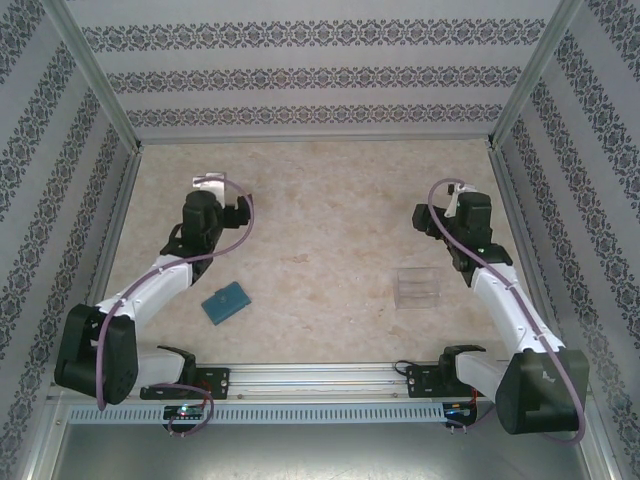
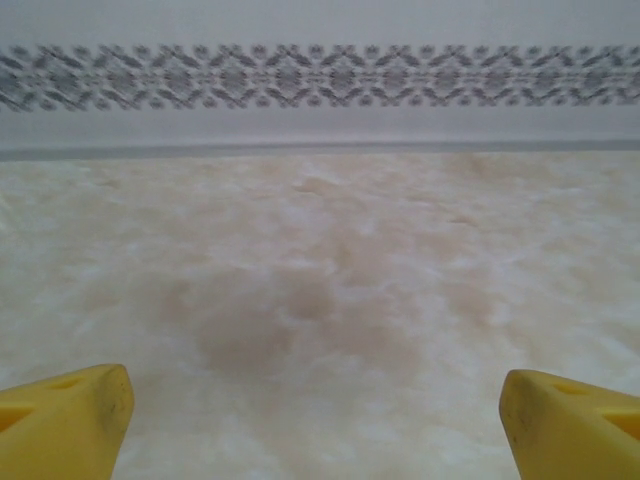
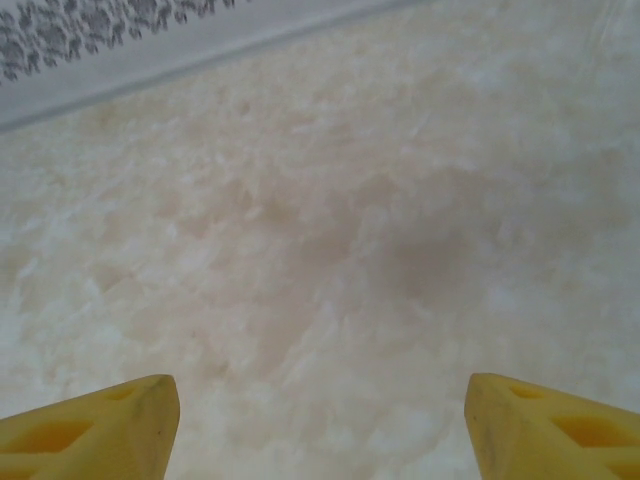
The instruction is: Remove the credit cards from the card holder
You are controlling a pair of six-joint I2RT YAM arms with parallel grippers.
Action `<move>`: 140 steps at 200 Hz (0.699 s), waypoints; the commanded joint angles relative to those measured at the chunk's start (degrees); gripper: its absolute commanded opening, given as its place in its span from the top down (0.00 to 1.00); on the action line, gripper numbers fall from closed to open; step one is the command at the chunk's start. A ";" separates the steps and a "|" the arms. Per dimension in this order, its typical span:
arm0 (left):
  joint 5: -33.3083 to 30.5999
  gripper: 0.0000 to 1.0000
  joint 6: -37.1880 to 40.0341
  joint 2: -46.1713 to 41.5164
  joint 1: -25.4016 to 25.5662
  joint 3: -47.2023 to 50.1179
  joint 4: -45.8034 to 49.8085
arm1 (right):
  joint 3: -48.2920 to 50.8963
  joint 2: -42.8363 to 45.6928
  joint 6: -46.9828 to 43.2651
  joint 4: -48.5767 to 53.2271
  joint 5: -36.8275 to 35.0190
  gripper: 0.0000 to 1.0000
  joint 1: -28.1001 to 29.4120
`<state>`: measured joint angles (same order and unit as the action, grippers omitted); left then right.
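Two claws are spread wide and empty: the left claw (image 2: 315, 425) and the right claw (image 3: 320, 425) hover over bare marbled tabletop (image 1: 330, 220) toward the far wall, yellow fingers (image 2: 60, 420) well apart. The teal card holder (image 1: 226, 302) lies flat on the tabletop nearer the bases, just beside the left arm and apart from both claws. A clear plastic box (image 1: 419, 288) sits beside the right arm.

Teal card holder (image 1: 226, 302), yellow fingers (image 2: 60, 425) — beige marbled table (image 1: 330, 220), floral-banded grey walls (image 1: 320, 80).
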<state>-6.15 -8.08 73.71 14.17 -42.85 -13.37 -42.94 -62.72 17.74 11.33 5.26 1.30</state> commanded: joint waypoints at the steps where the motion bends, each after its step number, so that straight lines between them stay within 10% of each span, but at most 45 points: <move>1: 5.04 0.08 -8.21 3.12 3.46 -6.67 16.85 | -4.37 0.10 4.48 19.22 2.86 0.27 0.41; 63: 16.78 0.12 -20.90 15.51 11.58 -17.27 27.18 | -6.34 0.73 7.86 32.93 -0.30 0.45 -2.23; 140: 16.65 0.13 -21.22 20.33 15.09 -20.74 32.35 | -1.90 0.46 6.54 32.68 -2.57 0.58 -4.13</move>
<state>10.68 -28.34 93.73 28.93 -61.45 14.85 -46.11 -61.56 24.21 43.07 4.29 -2.28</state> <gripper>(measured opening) 0.872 0.442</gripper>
